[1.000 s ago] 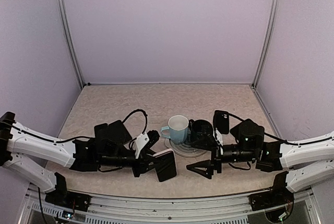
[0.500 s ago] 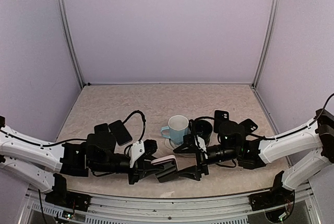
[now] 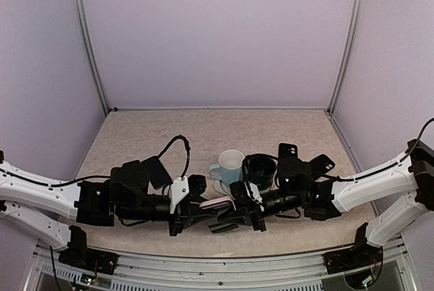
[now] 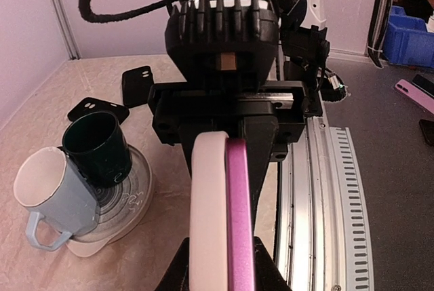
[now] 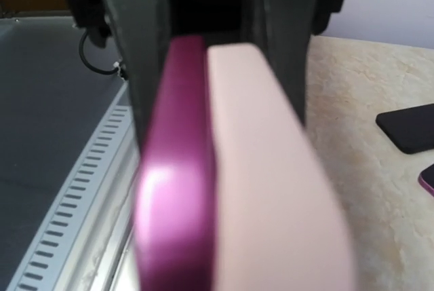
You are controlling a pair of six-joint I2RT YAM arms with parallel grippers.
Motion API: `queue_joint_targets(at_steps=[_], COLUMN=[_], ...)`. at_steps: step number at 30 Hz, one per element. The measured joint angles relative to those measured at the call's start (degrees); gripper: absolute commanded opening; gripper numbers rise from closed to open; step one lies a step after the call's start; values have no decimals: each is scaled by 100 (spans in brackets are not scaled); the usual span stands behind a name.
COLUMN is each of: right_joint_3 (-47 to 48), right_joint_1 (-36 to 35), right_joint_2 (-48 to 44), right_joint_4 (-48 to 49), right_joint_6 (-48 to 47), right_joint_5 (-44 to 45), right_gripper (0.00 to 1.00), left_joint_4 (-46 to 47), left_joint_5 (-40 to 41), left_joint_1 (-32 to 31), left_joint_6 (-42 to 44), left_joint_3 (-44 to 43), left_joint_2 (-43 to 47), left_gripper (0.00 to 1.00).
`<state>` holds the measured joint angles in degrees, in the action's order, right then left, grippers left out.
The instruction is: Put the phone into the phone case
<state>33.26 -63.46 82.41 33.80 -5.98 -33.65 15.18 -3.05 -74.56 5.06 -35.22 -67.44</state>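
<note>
From above: both arms reach in low over the front of the tabletop (image 3: 135,128) and meet in the middle. The left pincer (image 3: 209,214) is clamped on the phone (image 3: 215,203), which stands on edge. The right pincer (image 3: 234,215) is right up against it, just in front of a blue mug (image 3: 230,164) and a dark mug (image 3: 260,169). A black cover (image 3: 287,150) lies behind the right arm.

Left wrist: the phone (image 4: 207,216) rises from between this pincer's fingers, a pale slab with a magenta layer (image 4: 239,216) flush against one face. The right pincer faces it head-on.

Right wrist: the pale and magenta slabs fill the frame, blurred. The right pincer has closed on them.
</note>
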Motion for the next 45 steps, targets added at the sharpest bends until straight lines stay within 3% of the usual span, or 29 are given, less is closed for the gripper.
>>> queue_joint_targets(at_steps=[2, 3, 5, 7, 15, 19, 21, 26, 30, 38, 42, 45], right_joint_3=[4, 13, 28, 39, 94, 216, 328, 485, 557, 560, 560, 560], right_joint_1=[-2, -2, -2, -9, 17, 22, 22, 20, -4, -26, -66, -90], right_joint_2=[-55, -87, -175, -249, -1294, -1596, -1611, -1600, -1572, -1543, -1504, -1464], right_joint_4=[-55, -79, -146, -190, -343, -37, 79, 291, 326, 400, 398, 365], right_joint_6=[-20, -22, -7, 22, 247, 422, 533, 699, 730, 844, 872, 925], right_joint_5=[-2, 0, 39, 116, 387, 378, 341, 251, 232, 343, 466, 448], right_gripper=[0, 0, 0, 0, 0, 0, 0, 0, 0, 0, 0, 0], left_joint_4=[-72, -92, -109, -76, 566, 887, 1003, 1215, 1440, 2184, 2575, 2710], left_joint_5=[0, 9, 79, 330, 601, 479, 457, 455, 448, 219, 177, 212], left_joint_1=[-20, -24, -42, -55, -66, -81, -96, -107, -111, -111, -109, -92], left_joint_6=[11, 9, -37, -127, -223, -229, -229, -269, -323, -409, -533, -603], left_joint_3=[-66, -90, -142, -232, 151, 229, 229, 229, 227, 227, 216, 205], left_joint_2=[-2, -2, -2, 2, 938, 881, 667, 181, -35, -326, -553, -688], left_gripper=[5, 31, 93, 99, 99, 99, 95, 70, 61, 62, 42, 10])
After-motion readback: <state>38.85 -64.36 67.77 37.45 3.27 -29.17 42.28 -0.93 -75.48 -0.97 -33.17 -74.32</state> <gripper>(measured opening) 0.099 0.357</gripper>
